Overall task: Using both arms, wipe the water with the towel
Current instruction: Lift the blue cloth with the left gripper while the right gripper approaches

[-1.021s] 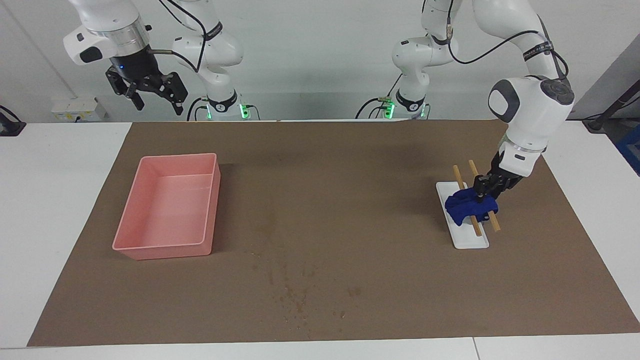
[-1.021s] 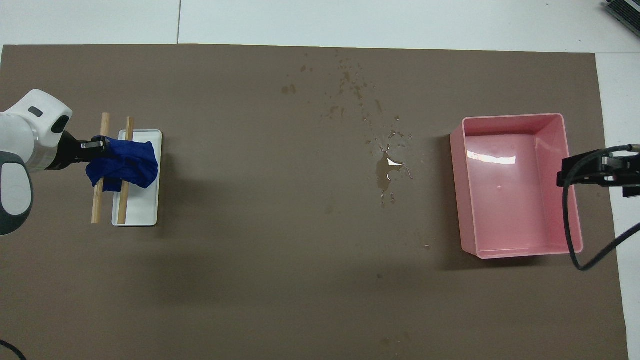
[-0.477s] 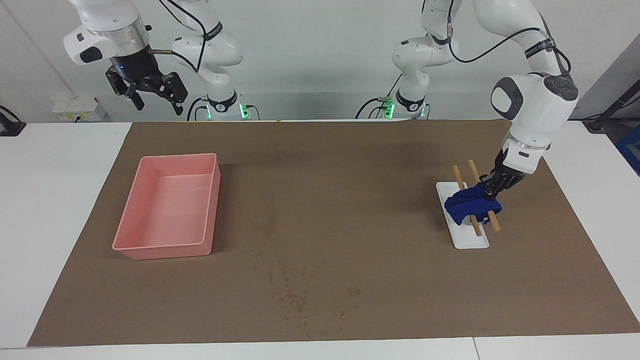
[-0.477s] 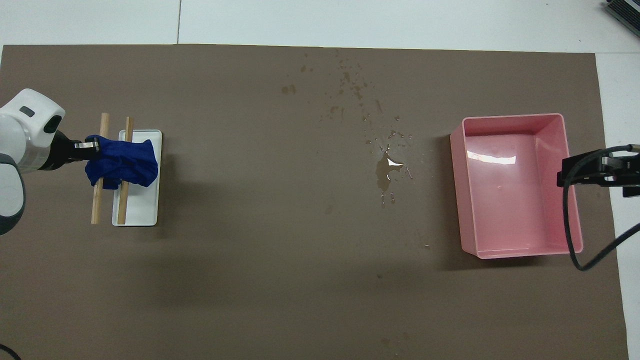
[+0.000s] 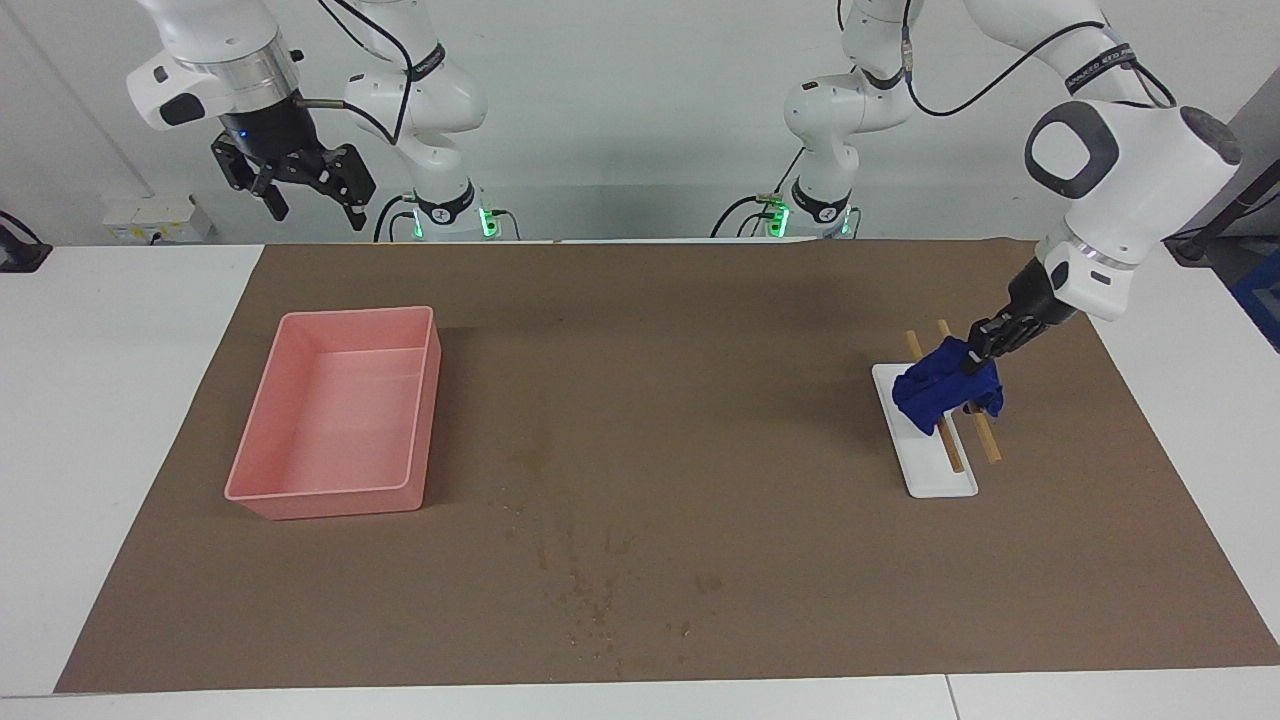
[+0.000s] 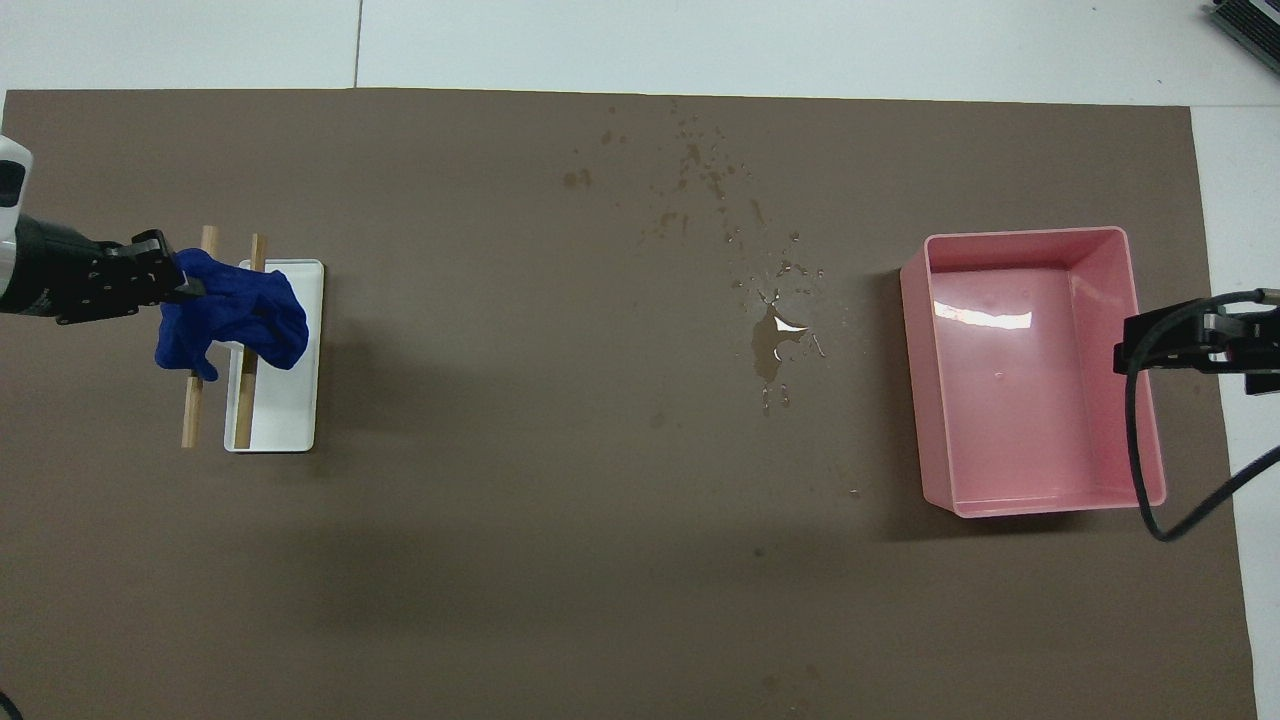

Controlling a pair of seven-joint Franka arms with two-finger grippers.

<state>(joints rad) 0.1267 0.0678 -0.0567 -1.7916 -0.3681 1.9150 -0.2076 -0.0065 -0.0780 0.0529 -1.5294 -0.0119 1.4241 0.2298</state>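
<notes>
Left gripper (image 5: 978,345) (tilted) pinches towel (image 5: 944,386) seemingly above tray (image 5: 925,470); right gripper (image 5: 300,185) open.

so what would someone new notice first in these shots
Probably the dark blue towel, pinched in the left gripper and hanging over the white tray with its two wooden sticks at the left arm's end of the table. Next the pink bin at the right arm's end, with the right gripper waiting open above it, and the water puddle mid-mat.
</notes>
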